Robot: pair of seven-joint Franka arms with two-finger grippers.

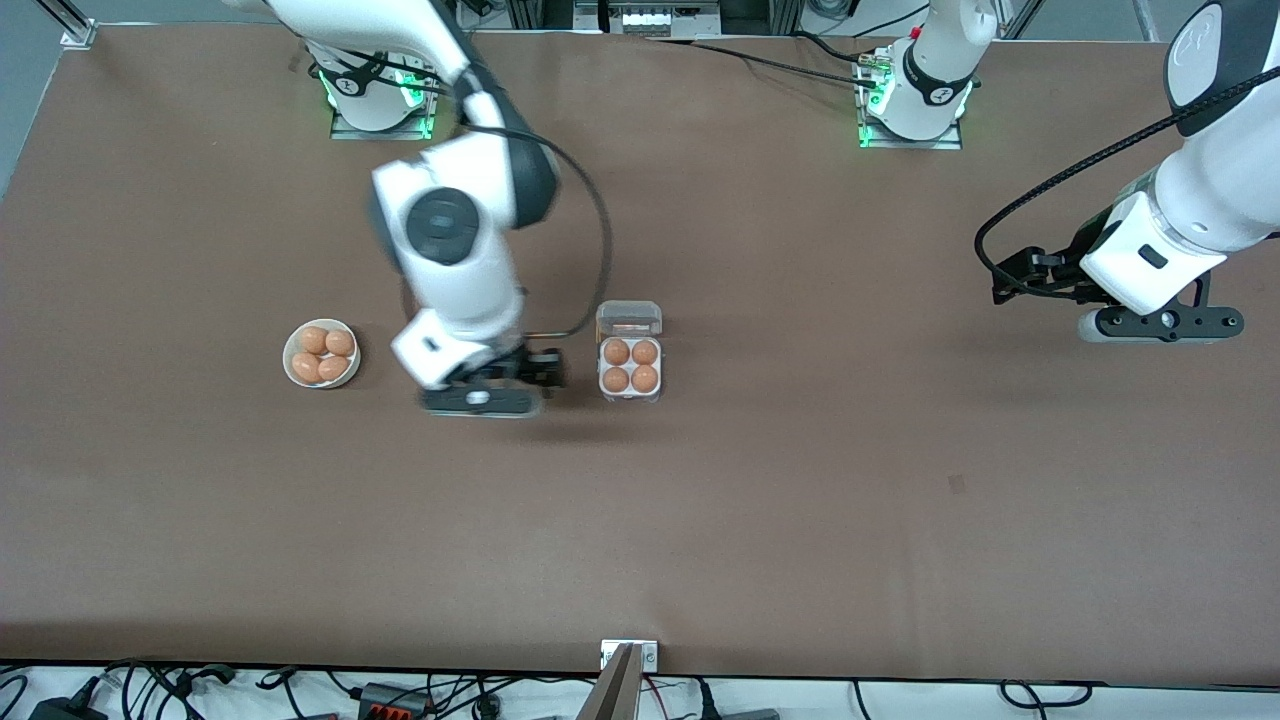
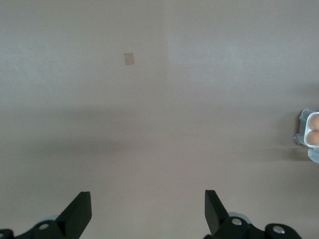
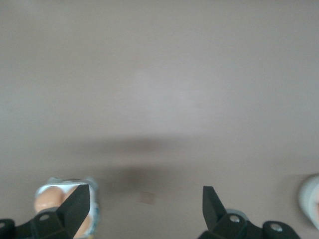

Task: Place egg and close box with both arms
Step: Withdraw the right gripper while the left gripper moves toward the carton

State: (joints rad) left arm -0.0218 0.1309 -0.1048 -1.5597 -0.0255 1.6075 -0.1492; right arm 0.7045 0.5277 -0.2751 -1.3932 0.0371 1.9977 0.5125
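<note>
Right gripper (image 1: 483,400) high over mid-table, fingers (image 3: 75,209) spread wide, arm bent down from its base at the top edge. Left gripper (image 1: 1165,323) parked near the left arm's end, fingers (image 2: 77,211) apart, waiting.

Brown table (image 1: 800,500) (matte) — cables (image 1: 300,690) along near edge, even light.

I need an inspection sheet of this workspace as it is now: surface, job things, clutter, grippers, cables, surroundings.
Surface: brown table, two small marks.
Job things: box, lid open, four eggs in the cells; bowl with four eggs.
Clutter: nothing seen.
Grippers: right gripper open, over the table between bowl and box; left gripper open, waits over the left arm's end.
Cables: black cables on both arms.
Surroundings: wires along the table's near edge.
</note>
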